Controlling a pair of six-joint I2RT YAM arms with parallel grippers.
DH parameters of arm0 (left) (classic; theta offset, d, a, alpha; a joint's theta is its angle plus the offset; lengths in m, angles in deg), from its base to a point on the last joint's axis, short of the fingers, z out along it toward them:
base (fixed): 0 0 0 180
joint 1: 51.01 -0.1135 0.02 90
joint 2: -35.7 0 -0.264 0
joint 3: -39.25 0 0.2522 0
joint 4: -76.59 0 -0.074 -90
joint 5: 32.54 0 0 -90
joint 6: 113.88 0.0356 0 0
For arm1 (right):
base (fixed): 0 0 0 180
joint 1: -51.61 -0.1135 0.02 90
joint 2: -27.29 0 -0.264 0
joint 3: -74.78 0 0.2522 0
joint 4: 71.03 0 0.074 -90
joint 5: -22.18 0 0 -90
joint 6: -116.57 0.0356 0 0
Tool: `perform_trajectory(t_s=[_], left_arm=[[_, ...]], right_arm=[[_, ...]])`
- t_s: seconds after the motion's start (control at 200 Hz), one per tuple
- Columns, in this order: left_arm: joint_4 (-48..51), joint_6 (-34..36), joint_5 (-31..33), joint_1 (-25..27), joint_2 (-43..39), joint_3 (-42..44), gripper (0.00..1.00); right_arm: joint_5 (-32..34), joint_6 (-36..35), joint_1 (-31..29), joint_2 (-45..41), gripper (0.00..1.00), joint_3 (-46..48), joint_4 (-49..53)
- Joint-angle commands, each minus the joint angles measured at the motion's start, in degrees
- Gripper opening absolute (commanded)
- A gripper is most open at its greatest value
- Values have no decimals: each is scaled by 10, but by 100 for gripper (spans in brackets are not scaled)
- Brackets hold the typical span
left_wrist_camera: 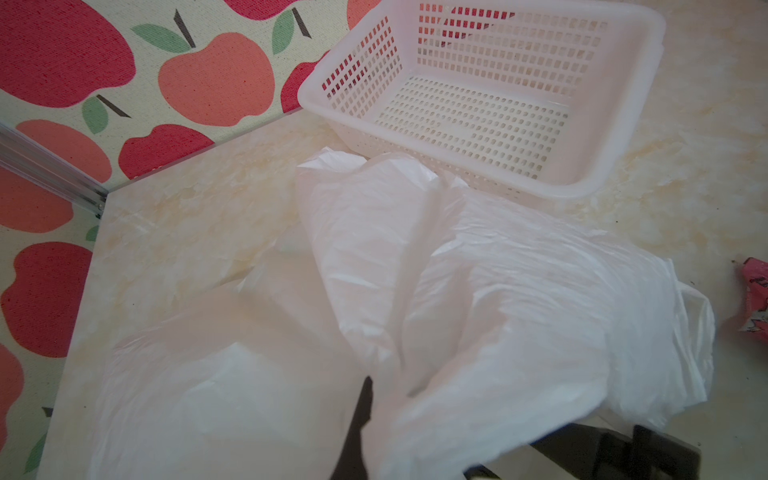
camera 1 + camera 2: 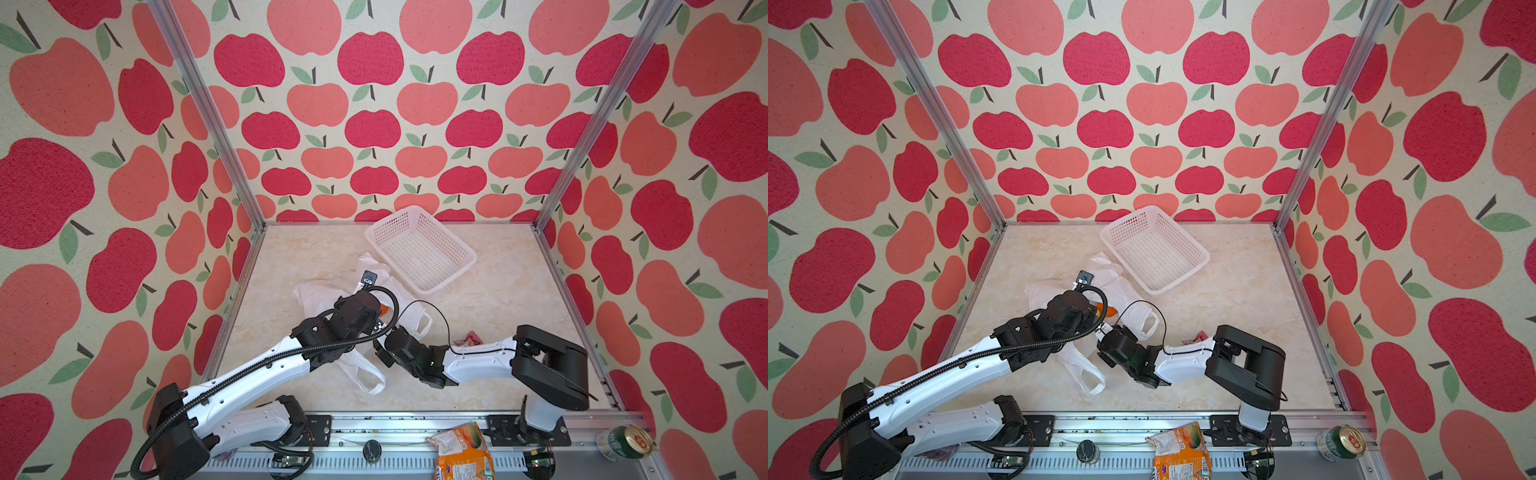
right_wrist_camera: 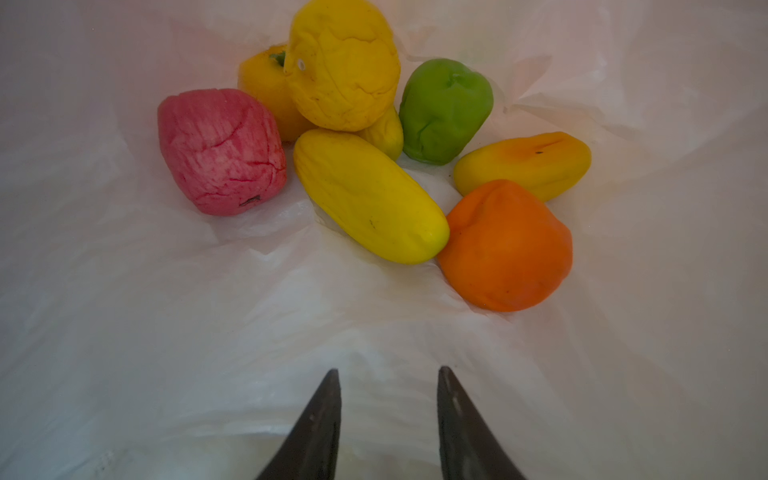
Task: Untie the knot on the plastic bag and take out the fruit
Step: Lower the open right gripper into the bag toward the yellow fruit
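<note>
A white plastic bag lies crumpled in the middle of a pale marble-look table, just in front of an empty white basket. Its two handle loops lie loose and apart in both top views, and no knot shows, so the untying looks done.

The left gripper is pressed together and, as far as the crowded left wrist view allows, pinches a fold of the bag's rim and holds the mouth up.

The right gripper is inside the bag with its two dark fingers spread and nothing between them. Ahead of it, a pile of fruit rests on the bag's floor: a long yellow piece nearest, an orange one beside it, and red, green and more yellow behind.

The step in hand seems to be taking the fruit out. Next, the right gripper likely needs to reach forward, widen around one piece and close without snagging the thin plastic.
</note>
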Motion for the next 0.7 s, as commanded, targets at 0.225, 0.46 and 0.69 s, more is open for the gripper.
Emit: perform_trajectory(t_s=[0.225, 0.46, 0.69], left_arm=[[5, -5, 20, -2, -47, 12, 0], [9, 1, 22, -2, -60, 15, 0], [4, 12, 18, -3, -59, 13, 0]], right_arm=[[-35, -110, 13, 100, 73, -110, -30], [-77, -174, 41, 145, 93, -162, -17], [-103, -213, 43, 198, 94, -249, 66]])
